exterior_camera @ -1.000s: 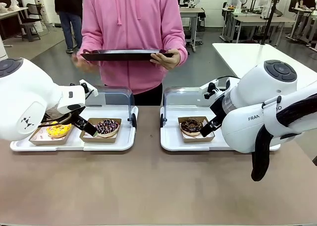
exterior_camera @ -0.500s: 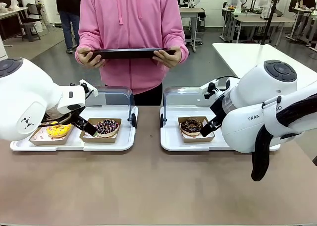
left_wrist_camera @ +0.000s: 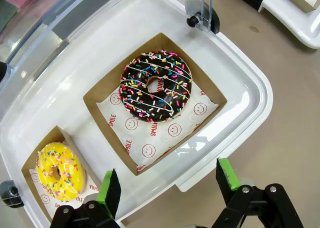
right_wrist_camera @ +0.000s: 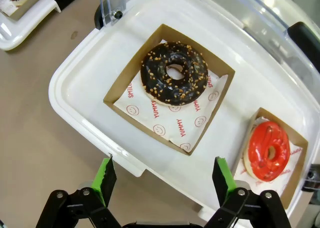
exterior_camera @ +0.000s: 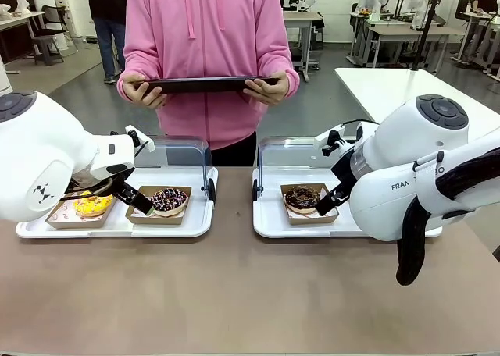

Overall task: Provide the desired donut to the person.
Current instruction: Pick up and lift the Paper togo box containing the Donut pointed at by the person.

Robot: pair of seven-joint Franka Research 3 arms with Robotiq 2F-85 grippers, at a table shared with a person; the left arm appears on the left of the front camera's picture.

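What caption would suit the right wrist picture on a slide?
The right hand, open, hovers over a white tray holding a nut-topped chocolate donut and a red-glazed donut.

bright, even overhead light | soft shadows | sharp | wrist-view edge distortion

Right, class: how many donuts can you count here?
4. In the left white tray: a yellow sprinkled donut and a chocolate rainbow-sprinkled donut. In the right white tray: a chocolate nut-topped donut and a red-glazed donut. More may be hidden.
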